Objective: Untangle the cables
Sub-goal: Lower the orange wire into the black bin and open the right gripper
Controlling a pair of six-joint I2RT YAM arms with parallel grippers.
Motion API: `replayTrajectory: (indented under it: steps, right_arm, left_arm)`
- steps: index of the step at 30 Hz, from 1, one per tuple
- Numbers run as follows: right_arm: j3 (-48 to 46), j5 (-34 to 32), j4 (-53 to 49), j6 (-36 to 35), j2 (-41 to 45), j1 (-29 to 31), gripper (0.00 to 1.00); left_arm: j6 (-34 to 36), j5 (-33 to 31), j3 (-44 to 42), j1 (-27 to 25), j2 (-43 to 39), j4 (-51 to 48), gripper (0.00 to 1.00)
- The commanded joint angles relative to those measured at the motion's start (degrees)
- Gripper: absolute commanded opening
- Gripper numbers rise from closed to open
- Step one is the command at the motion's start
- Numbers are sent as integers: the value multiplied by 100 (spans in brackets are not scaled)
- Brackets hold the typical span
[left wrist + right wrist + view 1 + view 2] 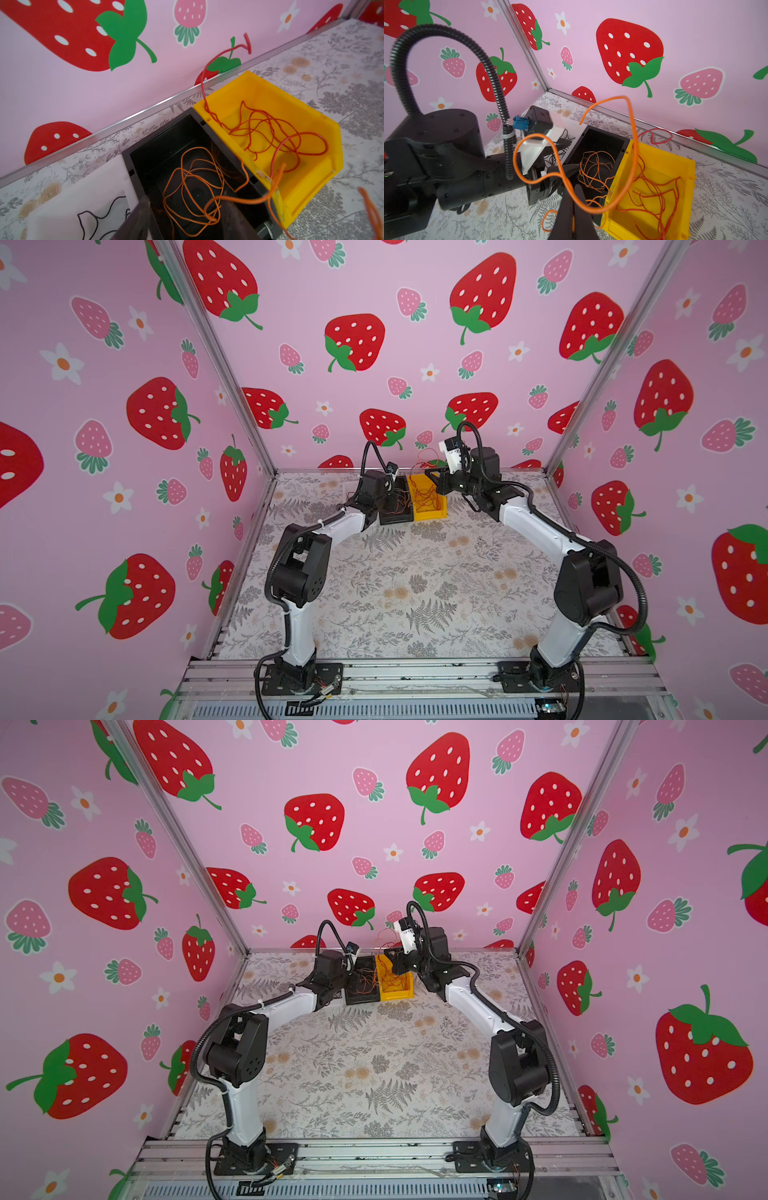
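Left gripper (186, 198) first: its jaws stand spread apart, low over the black bin (145, 149). At my far left sits a white bin (99, 182), just beside the black one's wall, with a thin black cable (89, 214) curling on its floor. Inside the black bin lie the orange cables (187, 180), a loose nest of loops right under my parted fingers (139, 218). One strand crosses in front of the finger nearer the yellow bin (311, 116), and I cannot tell whether it rests on that finger; it runs on over the rim the two bins share.

The yellow bin stands side to side against the black one and holds the red cables (276, 135) in a tangled heap. One red end climbs out over the bin's back wall and curls up in front of the pink strawberry wall.

In both top views the black and yellow bins sit near the back edge of the flowered table (415, 593).

My right gripper (572, 190) is raised above the bins, its jaws pressed together and pinching a long orange cable (632, 145). From the pinch this cable arches high over the yellow bin, its free end in the air above the black bin. Another loop of it swings toward my left arm, and a small loop hangs below the closed fingers.
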State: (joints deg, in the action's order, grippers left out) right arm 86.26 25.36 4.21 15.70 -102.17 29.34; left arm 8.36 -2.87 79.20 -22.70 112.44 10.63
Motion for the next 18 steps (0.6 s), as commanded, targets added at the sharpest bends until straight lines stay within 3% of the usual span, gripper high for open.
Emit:
replayTrajectory:
  steps: [1,5,7,18]
  right_arm:
    - [321,58,6,105,-163,-19,0]
    - [653,128,-34,213,-510,-8,0]
    - [834,177,-62,408,-719,-9,0]
    - [2518,-426,-923,96,-2247,467,0]
  left_arm:
    - [-83,-246,-269,55,-469,264,65]
    - [-146,-324,-651,90,-952,173,76]
    - [-447,-434,-846,137,-1183,98,99]
    - [-1216,-537,-2129,555,-2979,-319,99]
